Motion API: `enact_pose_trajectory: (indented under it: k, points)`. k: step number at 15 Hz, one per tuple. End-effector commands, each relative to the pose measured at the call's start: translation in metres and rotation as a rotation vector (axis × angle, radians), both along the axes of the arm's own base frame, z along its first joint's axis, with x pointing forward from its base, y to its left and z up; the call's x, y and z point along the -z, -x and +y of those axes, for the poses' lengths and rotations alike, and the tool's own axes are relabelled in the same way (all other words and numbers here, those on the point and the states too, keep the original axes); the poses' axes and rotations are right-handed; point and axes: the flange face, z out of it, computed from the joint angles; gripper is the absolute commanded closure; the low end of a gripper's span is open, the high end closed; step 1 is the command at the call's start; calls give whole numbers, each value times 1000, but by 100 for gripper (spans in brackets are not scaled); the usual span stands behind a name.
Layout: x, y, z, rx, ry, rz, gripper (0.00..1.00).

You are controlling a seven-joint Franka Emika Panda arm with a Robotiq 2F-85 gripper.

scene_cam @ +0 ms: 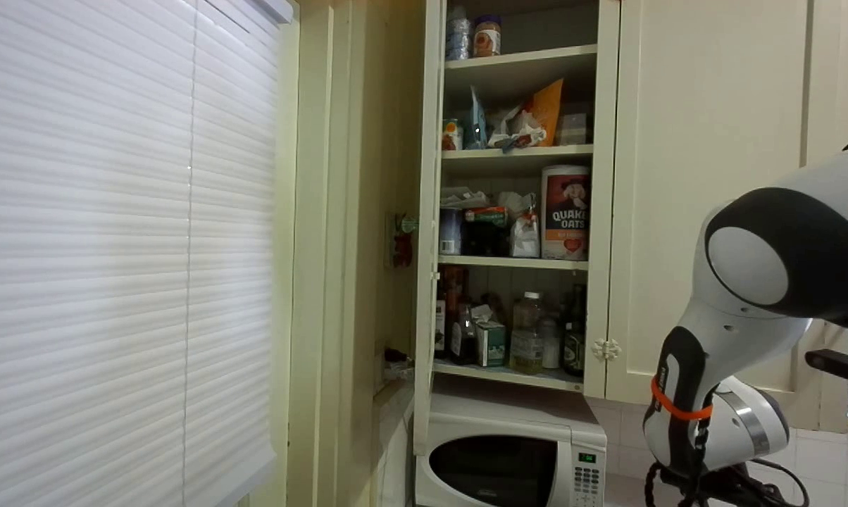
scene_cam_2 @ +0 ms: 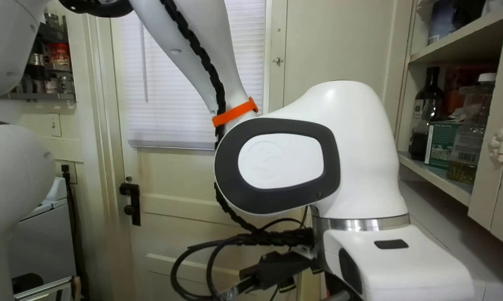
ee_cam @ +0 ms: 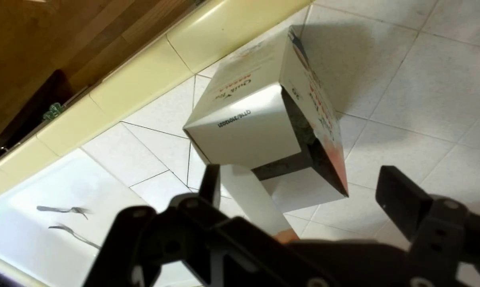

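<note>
The gripper [ee_cam: 300, 184], seen in the wrist view, is spread wide and grips nothing. Beyond it, nearer the finger on the picture's left, an opened carton [ee_cam: 248, 135] rests on the tiled worktop [ee_cam: 431, 91], its open end facing the gripper and its body running back away from it; a loose flap [ee_cam: 256, 199] reaches past that finger, though whether they touch I cannot tell. A white sink [ee_cam: 16, 227] lies farther out, toward the picture's lower left.

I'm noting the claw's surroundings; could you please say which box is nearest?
The open-flapped white box on the tiled counter, before the claw; the green box stands on a cupboard shelf.
</note>
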Motion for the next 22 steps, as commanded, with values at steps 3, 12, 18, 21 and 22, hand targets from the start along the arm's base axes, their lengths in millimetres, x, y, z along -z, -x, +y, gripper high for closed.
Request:
enact_pose_trajectory:
  k: [3,12,18,21,22]
  points:
    - [5,11,1,-30,-65,69,0]
    - [-4,15,-19,13,38,103,0]
    - [-9,10,-33,-36,109,59,0]
    - [-1,8,-42,-46,126,26,0]
    - [1,9,-44,-48,124,17,0]
